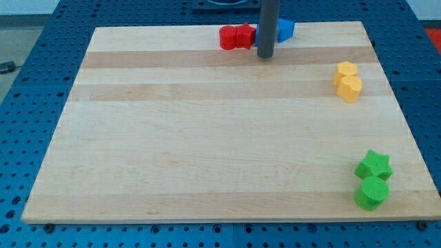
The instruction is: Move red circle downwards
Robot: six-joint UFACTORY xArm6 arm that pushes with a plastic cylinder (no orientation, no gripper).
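The red circle [227, 38] lies near the board's top edge, a little left of centre. A red star [243, 35] touches its right side. My tip [266, 56] rests on the board just right of and slightly below the red star, about a block's width right of the red circle. The dark rod rises from it out of the view's top. A blue block [284, 29] sits just right of the rod and is partly hidden by it; I cannot make out its shape.
Two yellow blocks touch at the view's right, one [346, 69] above the other [351, 88]. A green star [374, 165] sits above a green circle [371, 193] at the bottom right. The wooden board [207, 138] lies on a blue perforated table.
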